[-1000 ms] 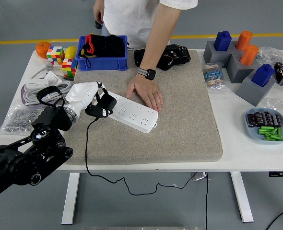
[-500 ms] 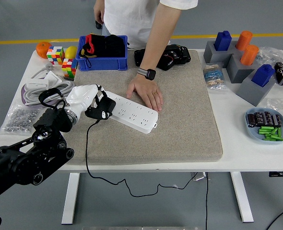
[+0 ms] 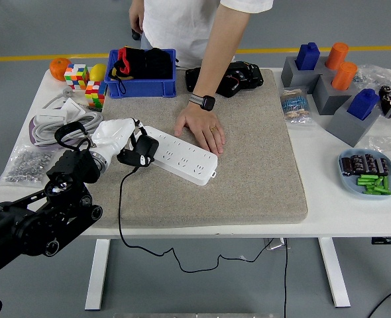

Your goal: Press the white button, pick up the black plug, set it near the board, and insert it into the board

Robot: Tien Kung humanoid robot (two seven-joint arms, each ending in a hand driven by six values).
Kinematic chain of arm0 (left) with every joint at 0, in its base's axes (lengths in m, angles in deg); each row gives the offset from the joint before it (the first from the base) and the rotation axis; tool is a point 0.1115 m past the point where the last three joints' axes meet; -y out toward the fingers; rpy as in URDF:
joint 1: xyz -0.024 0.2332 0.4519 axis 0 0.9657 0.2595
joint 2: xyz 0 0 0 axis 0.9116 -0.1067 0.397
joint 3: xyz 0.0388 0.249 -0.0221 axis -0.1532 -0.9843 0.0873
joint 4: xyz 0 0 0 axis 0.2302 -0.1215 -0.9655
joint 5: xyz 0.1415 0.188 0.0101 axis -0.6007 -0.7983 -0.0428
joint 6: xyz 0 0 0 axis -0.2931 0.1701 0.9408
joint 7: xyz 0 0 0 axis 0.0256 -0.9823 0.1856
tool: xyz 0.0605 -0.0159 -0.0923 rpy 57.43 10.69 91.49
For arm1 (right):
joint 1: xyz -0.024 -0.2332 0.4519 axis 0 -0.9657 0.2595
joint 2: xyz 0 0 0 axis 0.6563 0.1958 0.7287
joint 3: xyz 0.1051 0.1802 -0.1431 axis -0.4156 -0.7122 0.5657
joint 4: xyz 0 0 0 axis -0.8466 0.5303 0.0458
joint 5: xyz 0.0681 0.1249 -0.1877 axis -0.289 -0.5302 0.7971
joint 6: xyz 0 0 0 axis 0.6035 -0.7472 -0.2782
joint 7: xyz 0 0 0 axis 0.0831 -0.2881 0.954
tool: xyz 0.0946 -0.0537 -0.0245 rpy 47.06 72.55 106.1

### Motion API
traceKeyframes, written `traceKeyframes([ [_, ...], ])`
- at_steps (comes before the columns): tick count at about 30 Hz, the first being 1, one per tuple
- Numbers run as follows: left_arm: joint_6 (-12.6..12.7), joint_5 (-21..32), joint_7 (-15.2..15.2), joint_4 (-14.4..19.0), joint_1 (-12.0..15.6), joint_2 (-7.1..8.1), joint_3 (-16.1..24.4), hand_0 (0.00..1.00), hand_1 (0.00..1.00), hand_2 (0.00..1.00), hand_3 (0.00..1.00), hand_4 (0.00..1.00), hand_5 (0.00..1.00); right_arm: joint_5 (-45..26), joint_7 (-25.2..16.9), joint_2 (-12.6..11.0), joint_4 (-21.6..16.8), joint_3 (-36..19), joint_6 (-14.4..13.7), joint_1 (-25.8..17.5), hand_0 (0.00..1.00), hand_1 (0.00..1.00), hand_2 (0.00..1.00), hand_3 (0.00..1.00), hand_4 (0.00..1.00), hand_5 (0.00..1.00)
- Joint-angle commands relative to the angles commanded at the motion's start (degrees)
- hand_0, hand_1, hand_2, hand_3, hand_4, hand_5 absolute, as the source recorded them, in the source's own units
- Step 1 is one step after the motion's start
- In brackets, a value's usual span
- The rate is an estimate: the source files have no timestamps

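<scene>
The left hand, gloved in white, grips the black plug in curled fingers at the left end of the white power strip, the board of this task, which lies diagonally on the grey mat on the desk. The plug rests against the strip's left end; whether its pins have entered a socket cannot be told from this view. Its black cable runs from the plug toward the near edge of the desk and hangs below. A person's hand lies flat on the mat just beyond the strip's far edge. The right hand is not in view. The step in hand is judged to be insertion. To do it well, align the plug face parallel to the strip's top surface and centre the pins over the chosen socket before pressing. Apply force straight along the pin axis; a tilted push may jam the pins or slide the strip on the mat. Keep the cable slack so it does not pull the plug sideways. Maintain the grip until the plug body sits flush, then release without dragging it out.
</scene>
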Motion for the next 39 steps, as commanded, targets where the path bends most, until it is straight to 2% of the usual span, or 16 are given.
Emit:
traceKeyframes([
  [3, 0.0, 0.0, 0.3, 0.2, 0.0, -0.03, 0.0, 0.197, 0.427, 0.404, 0.606, 0.736, 0.002, 0.0, 0.0, 0.0, 0.0, -0.1, 0.0, 0.0, 0.742, 0.714, 0.687, 0.64, 0.703, 0.401],
  [4, 0.1, 0.1, 0.3, 0.3, 0.0, -0.03, 0.0, 0.336, 0.638, 0.578, 0.766, 0.998, 0.105, 0.0, 0.0, 0.0, 0.0, -0.1, 0.0, 0.0, 0.742, 0.712, 0.686, 0.64, 0.703, 0.4],
  [9, 0.7, 0.2, 0.4, 0.6, 0.2, -0.03, -0.1, 0.336, 0.638, 0.578, 0.766, 0.998, 0.105, 0.0, 0.0, 0.0, 0.0, -0.2, 0.0, 0.0, 0.742, 0.712, 0.686, 0.64, 0.703, 0.4],
  [10, 0.8, 0.3, 0.4, 0.6, 0.2, -0.04, -0.1, 0.741, 0.872, 0.797, 0.889, 0.998, 0.241, 0.0, 0.0, 0.0, 0.0, -0.2, 0.0, 0.0, 0.741, 0.713, 0.686, 0.639, 0.701, 0.399],
  [15, 0.5, 0.3, -0.2, 0.7, 0.2, -0.01, -0.1, 0.741, 0.872, 0.797, 0.889, 0.998, 0.241, 0.1, 0.0, 0.1, 0.0, -0.2, 0.0, -0.1, 0.741, 0.713, 0.686, 0.639, 0.701, 0.399],
  [16, 0.5, 0.4, -0.2, 0.8, 0.3, 0.0, -0.1, 0.867, 0.953, 0.932, 0.944, 0.998, 0.334, 0.0, 0.0, 0.1, 0.0, -0.2, 0.0, -0.1, 0.742, 0.713, 0.686, 0.639, 0.701, 0.398],
  [21, 0.6, 0.7, 0.3, 1.9, 0.6, 0.2, 0.5, 0.867, 0.953, 0.932, 0.944, 0.998, 0.334, 0.1, 0.0, 0.1, 0.0, -0.2, 0.0, 0.0, 0.742, 0.713, 0.686, 0.639, 0.701, 0.398],
  [22, 0.9, 1.1, 0.9, 2.8, 0.9, 0.39, 0.7, 0.91, 0.986, 0.977, 0.973, 0.998, 0.41, 0.1, 0.0, 0.1, 0.0, -0.3, 0.0, 0.0, 0.741, 0.713, 0.686, 0.638, 0.701, 0.398],
  [26, 2.5, 2.5, 3.5, 5.8, 2.0, 1.34, 1.4, 0.91, 0.986, 0.977, 0.973, 0.998, 0.41, 0.1, 0.0, 0.1, 0.0, -0.4, 0.0, 0.0, 0.741, 0.713, 0.686, 0.638, 0.701, 0.398],
  [27, 3.6, 2.9, 4.9, 7.5, 2.8, 2.1, 1.6, 0.91, 0.986, 0.977, 0.973, 0.998, 0.41, 0.1, 0.0, 0.1, 0.0, -0.5, 0.0, 0.1, 0.741, 0.713, 0.686, 0.638, 0.701, 0.398],
  [28, 4.6, 3.2, 6.1, 9.2, 3.6, 3.0, 1.6, 0.92, 0.988, 0.971, 0.955, 0.998, 0.612, 0.2, 0.0, 0.1, 0.0, -0.5, 0.0, 0.1, 0.741, 0.713, 0.686, 0.638, 0.7, 0.398],
  [33, 5.8, 3.2, 7.6, 14.6, 6.6, 6.19, 0.9, 0.92, 0.988, 0.971, 0.955, 0.998, 0.612, 0.2, 0.0, 0.0, 0.0, -0.8, 0.0, 0.1, 0.741, 0.713, 0.686, 0.638, 0.7, 0.398],
  [34, 5.8, 3.2, 7.7, 15.5, 7.6, 7.15, 0.5, 0.921, 0.959, 0.904, 0.864, 0.962, 0.685, 0.2, 0.0, 0.0, 0.0, -0.9, 0.0, 0.1, 0.741, 0.713, 0.686, 0.637, 0.7, 0.397],
  [39, 5.4, 3.4, 7.9, 15.3, 9.3, 8.93, -1.3, 0.921, 0.959, 0.904, 0.864, 0.962, 0.685, 0.2, 0.0, 0.1, 0.0, -1.0, 0.0, 0.1, 0.741, 0.713, 0.686, 0.637, 0.7, 0.397],
])
